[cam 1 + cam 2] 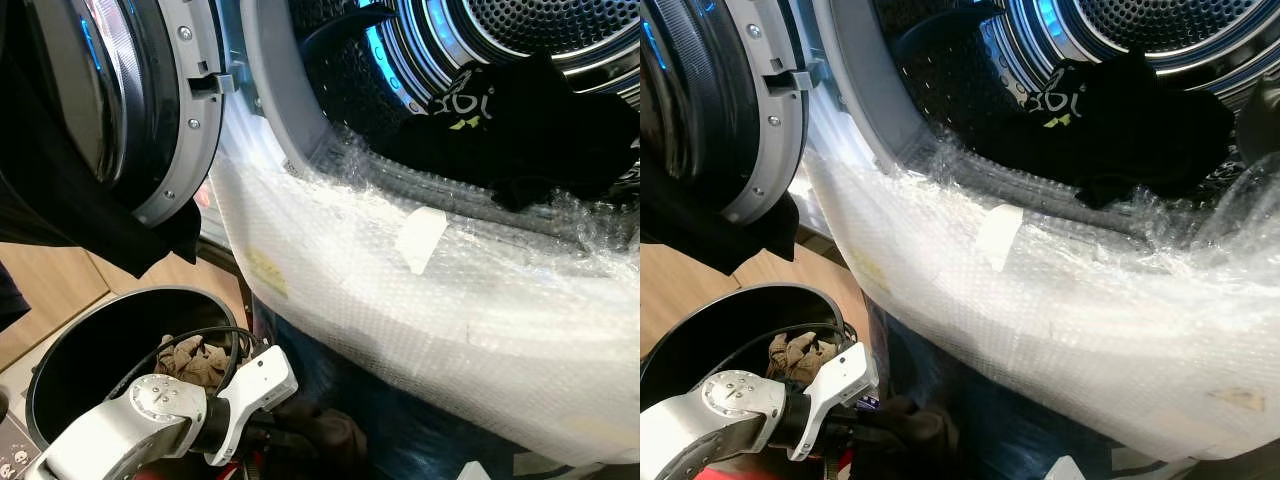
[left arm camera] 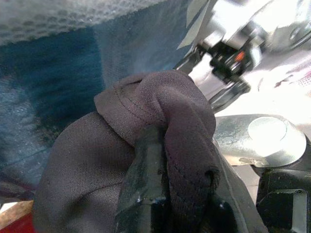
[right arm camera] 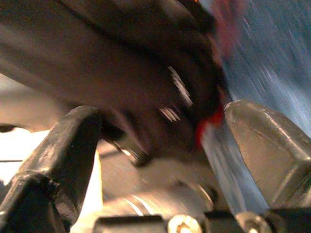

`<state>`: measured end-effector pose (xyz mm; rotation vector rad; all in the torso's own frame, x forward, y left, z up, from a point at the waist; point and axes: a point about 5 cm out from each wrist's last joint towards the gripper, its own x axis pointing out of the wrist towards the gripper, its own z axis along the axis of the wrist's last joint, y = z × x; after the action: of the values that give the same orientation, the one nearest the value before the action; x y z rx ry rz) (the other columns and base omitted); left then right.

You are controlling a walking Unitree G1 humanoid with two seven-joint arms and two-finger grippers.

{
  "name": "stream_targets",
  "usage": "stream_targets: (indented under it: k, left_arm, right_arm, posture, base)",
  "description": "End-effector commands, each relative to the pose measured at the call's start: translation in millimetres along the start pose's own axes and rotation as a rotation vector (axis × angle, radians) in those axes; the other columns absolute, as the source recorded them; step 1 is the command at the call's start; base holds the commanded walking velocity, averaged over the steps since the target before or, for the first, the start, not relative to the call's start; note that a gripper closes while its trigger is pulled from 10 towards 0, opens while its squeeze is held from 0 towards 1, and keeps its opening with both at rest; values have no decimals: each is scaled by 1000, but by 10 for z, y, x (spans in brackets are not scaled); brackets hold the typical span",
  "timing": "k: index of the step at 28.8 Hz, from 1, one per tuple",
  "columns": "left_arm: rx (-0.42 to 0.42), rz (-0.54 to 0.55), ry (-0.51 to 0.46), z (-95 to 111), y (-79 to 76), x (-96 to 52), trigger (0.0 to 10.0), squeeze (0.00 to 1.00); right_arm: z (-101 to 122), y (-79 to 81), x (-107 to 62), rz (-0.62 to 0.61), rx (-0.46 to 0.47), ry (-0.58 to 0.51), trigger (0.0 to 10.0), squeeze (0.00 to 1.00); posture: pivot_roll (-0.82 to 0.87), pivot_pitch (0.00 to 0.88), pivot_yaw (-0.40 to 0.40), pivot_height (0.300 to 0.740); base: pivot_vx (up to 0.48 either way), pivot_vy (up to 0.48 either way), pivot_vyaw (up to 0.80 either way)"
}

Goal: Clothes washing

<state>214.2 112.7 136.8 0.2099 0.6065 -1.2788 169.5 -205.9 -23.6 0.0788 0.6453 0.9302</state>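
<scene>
Left claw (image 2: pixel 160 204) is clenched on a fold of dark brown garment (image 2: pixel 121 160), held at lower centre of the head view, below the bubble-wrapped washer front (image 1: pixel 420 290). Right claw (image 3: pixel 165 141) has its fingers spread apart, blurred, with dark fabric just beyond. A black garment (image 1: pixel 520 130) lies in the drum (image 1: pixel 540 30), upper right. Black basket (image 1: pixel 70 350) at lower left holds tan cloth (image 1: pixel 190 360). Washer door (image 1: pixel 150 110) stands open, upper left.
</scene>
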Motion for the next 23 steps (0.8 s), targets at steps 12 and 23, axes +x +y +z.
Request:
stream_targets:
  k: [12,23]
  left_arm:
    - [78,12,-65,226,-5,300,0,0]
    - [116,-33,-174,554,-66,584,0,0]
  right_arm:
    - [282,407,-139,236,-19,-46,10000,1000]
    - [472,377,194,81,58,-118,10000,1000]
  posture:
    - [-42,15,-9,740]
    - [-49,23,-19,740]
  base:
    - [0,0,0]
    - [0,0,0]
